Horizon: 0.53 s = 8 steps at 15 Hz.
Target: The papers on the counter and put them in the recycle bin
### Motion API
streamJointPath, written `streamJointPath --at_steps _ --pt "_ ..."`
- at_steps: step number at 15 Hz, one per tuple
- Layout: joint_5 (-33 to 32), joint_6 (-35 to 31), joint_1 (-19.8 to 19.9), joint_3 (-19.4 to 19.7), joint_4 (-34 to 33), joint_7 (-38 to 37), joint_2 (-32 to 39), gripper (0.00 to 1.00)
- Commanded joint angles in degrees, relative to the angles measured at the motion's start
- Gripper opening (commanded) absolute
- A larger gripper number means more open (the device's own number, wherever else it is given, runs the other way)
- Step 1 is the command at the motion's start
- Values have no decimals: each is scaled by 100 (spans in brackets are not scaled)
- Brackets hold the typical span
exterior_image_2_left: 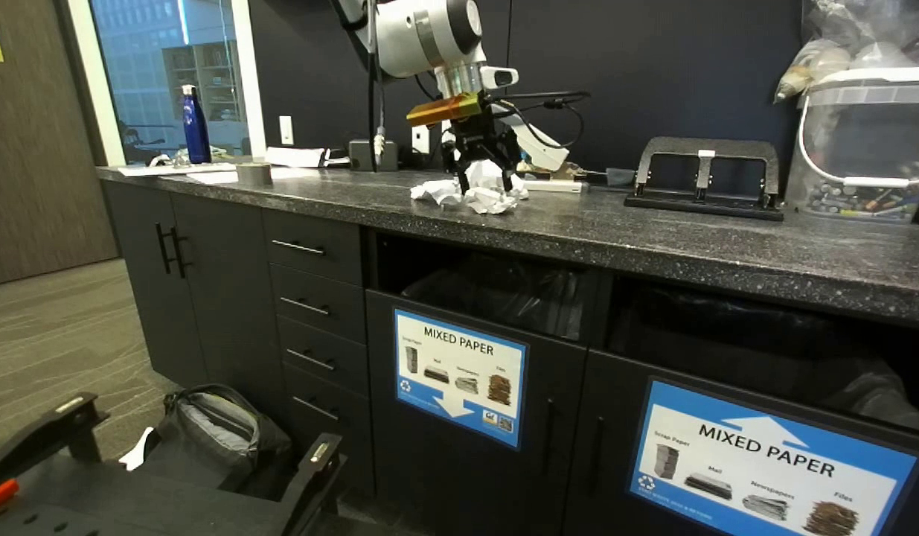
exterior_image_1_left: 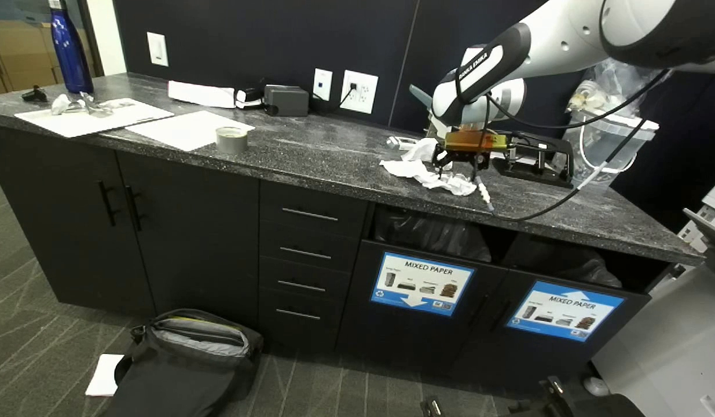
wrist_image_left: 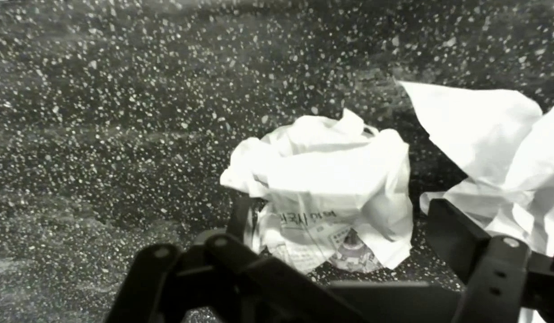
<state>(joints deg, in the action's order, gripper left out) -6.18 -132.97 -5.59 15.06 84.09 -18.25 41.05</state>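
To my eye the job is looking barely begun: crumpled papers (exterior_image_1_left: 414, 168) are lying on the counter (exterior_image_1_left: 334, 153), and none is being carried. The gripper (exterior_image_2_left: 486, 184) is standing low over them. Its fingers (wrist_image_left: 458, 237) are standing wide apart, one on either side of a printed wad (wrist_image_left: 321, 179), and aren't gripping it. A second wad (wrist_image_left: 487, 130) is lying just beside it, past one finger. So, as I'm judging it, grip, lift and drop are all remaining for both.

Below, two lined bins (exterior_image_1_left: 432, 231) are sitting behind Mixed Paper signs (exterior_image_1_left: 422, 284); which one is being meant I can't tell. Their insides are looking too dark to show whether any paper is resting there, so something may be done that I'm not seeing.

In both exterior views the gripper is covering part of the clump, and the folds are running together, so I'm not trusting any count. In the wrist view the second wad is running off the edge, and glare is washing out much of the white. Whether a fingertip is touching paper isn't showing clearly. At the far end, near the bottle (exterior_image_1_left: 70, 52), a crumpled scrap (exterior_image_1_left: 61, 105) is lying on a flat sheet (exterior_image_1_left: 73, 124); whether it's paper, or belonging to the job, I can't make out.
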Motion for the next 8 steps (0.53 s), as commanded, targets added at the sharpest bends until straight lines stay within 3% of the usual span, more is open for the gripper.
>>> streamJointPath --at_steps 1,2,3,5,8 --pt "-180 617 161 -59 -839 -271 438 100" --pt "-203 669 196 -75 -924 -233 541 100" --pt "-208 653 247 -114 -953 -123 598 75" --pt "-144 841 349 -141 -1128 -93 728 66" --pt "-146 1055 444 -137 -1271 -101 867 42"
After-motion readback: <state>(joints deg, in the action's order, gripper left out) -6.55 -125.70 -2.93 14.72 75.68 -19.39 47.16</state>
